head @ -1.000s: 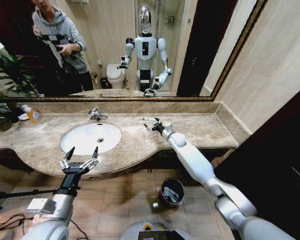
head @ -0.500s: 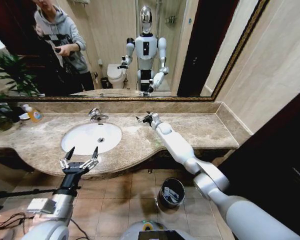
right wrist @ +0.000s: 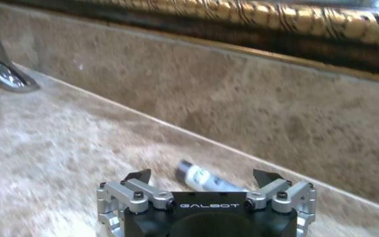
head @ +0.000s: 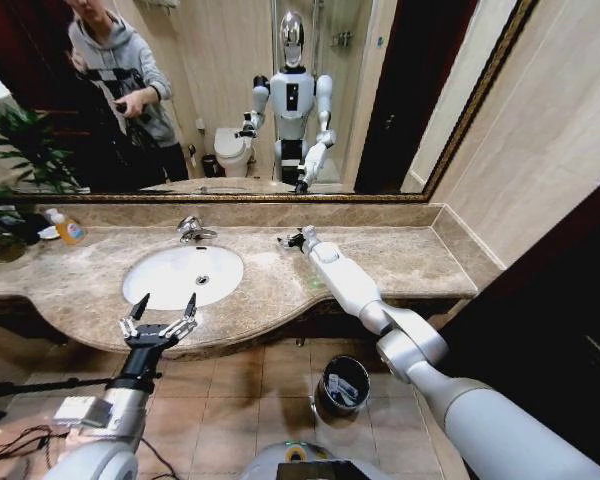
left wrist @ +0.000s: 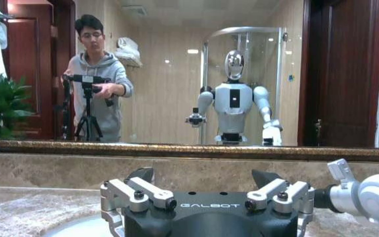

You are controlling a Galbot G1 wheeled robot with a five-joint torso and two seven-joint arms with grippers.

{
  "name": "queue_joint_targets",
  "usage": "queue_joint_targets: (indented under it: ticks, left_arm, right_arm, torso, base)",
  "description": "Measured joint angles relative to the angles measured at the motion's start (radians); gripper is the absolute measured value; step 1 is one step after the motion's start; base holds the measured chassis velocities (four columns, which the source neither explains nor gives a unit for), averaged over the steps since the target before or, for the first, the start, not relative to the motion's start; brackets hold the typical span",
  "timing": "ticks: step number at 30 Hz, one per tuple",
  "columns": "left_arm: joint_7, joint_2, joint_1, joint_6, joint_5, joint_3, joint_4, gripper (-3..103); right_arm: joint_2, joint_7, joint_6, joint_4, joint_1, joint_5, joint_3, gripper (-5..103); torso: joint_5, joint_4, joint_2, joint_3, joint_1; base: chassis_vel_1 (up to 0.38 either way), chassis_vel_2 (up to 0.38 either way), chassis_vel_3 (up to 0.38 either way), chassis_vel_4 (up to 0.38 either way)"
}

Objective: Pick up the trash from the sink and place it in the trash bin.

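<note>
Since half a second ago my right arm has bent a little more at the elbow, and my right gripper (head: 292,239) has come a bit lower over the beige counter (head: 400,255), to the right of the sink and the chrome faucet (head: 190,229). Its jaws stand wide apart. Between them in the right wrist view I see the piece of trash I reach for, a short white tube with a dark end (right wrist: 203,177), lying flat on the marble near the back wall. I judge it is very light, a little soft and smooth, so it can slide away or squirt out if I push it. I think the best hold is across its narrow body near the middle, with my fingertips touching the stone. My left gripper (head: 160,318) waits in front of the basin edge, jaws wide too. On the floor below stands the trash bin (head: 343,384), already with some pieces inside.
</note>
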Motion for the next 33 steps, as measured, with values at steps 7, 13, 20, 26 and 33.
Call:
queue_joint_targets:
  ticks: [7,13,20,26,33]
  left_arm:
    - [0.000,0.000,0.000,0.000,0.000,0.000,0.000,100]
    - [0.000,0.000,0.000,0.000,0.000,0.000,0.000,100]
    - [0.000,0.000,0.000,0.000,0.000,0.000,0.000,100]
    - [0.000,0.000,0.000,0.000,0.000,0.000,0.000,100]
    - [0.000,0.000,0.000,0.000,0.000,0.000,0.000,100]
  right_arm:
    - [-0.015,-0.026,-0.011,-0.004,-0.001,-0.022,0.001,96]
    - [-0.012,-0.048,-0.008,-0.017,0.004,-0.053,0.012,76]
    - [-0.020,-0.056,-0.012,0.001,-0.006,-0.056,0.016,54]
    - [-0.041,-0.060,-0.018,0.028,-0.021,-0.051,0.015,27]
    - [-0.074,-0.061,-0.040,0.085,-0.035,-0.019,0.014,8]
  torso:
    - [0.0000,0.0000,0.000,0.000,0.000]
    - [-0.0001,0.0001,0.000,0.000,0.000]
    - [-0.0002,0.0002,0.000,0.000,0.000]
    - [-0.0001,0.0001,0.000,0.000,0.000]
    - [0.0000,0.0001,0.000,0.000,0.000]
  base:
    - [0.000,0.000,0.000,0.000]
    - [0.000,0.000,0.000,0.000]
    - [0.000,0.000,0.000,0.000]
    - [0.000,0.000,0.000,0.000]
    - [0.000,0.000,0.000,0.000]
